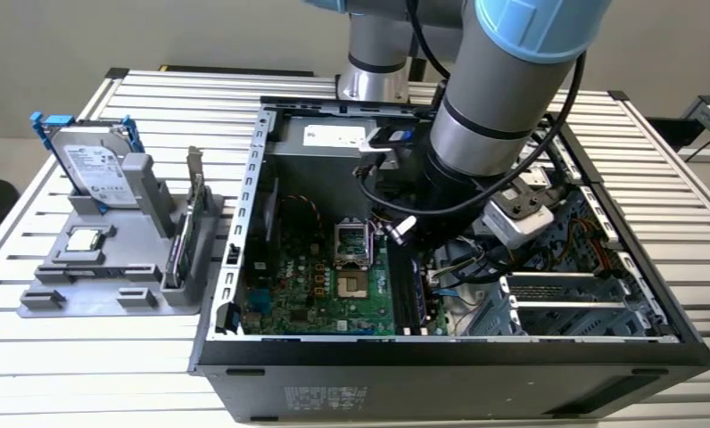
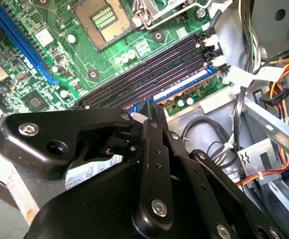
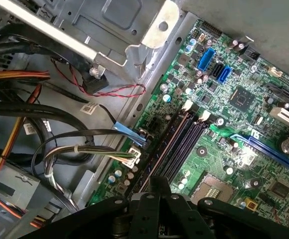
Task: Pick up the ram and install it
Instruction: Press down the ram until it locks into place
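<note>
RAM stick [image 2: 181, 89] is seen in the second wrist view as a dark blue board edge with a white label; the print cannot be made out. It is standing upright in the motherboard slot nearest the board's edge, beside the metal case wall.

Gripper [image 2: 146, 115] is set down over one end of the RAM stick. In the first wrist view the fingers [image 3: 153, 199] are drawn together on the stick's top edge, the black linkages splayed to either side.

Three black slots [image 2: 149, 67] are lined up just beside the stick, parallel to it, white latches at their ends. Green motherboard [image 2: 59, 64] is spread beyond them, with the open CPU socket [image 2: 102, 20] further on. Bundled cables [image 3: 35, 114] are routed along the case side of the stick; small white tags are hung on them, text not legible.

In the exterior view the arm [image 1: 498, 107] is reached steeply down into the open computer case [image 1: 450, 366], wrist low over the board. Further off, toward the exterior view's left, a grey parts holder [image 1: 105, 294] is placed on the slatted table [image 1: 81, 374], a hard drive [image 1: 94, 165] stood upright in it, label facing the camera.
</note>
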Controlling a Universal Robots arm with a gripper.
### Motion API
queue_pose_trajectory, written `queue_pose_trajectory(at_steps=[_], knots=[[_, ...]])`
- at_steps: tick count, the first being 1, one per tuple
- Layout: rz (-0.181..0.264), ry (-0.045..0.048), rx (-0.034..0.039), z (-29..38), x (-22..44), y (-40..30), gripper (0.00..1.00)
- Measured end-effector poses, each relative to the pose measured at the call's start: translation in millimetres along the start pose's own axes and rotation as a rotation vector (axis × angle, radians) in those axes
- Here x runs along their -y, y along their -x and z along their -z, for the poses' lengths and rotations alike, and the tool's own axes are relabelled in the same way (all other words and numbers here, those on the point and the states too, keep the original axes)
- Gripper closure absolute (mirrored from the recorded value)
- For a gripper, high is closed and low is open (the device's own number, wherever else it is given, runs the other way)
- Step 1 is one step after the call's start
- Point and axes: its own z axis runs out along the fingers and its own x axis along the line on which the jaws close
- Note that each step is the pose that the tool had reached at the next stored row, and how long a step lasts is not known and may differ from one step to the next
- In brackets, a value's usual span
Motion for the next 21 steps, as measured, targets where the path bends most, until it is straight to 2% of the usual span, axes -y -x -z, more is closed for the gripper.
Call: queue_pose_trajectory(at_steps=[2, 14, 21], knots=[[0.024, 0.0005, 0.0011, -0.1, 0.9, -0.5, 1.00], [0.240, 0.0062, 0.0109, -0.2, 1.2, -0.7, 1.00], [0.328, 0.0084, 0.0147, -0.3, 1.5, -0.8, 1.00]])
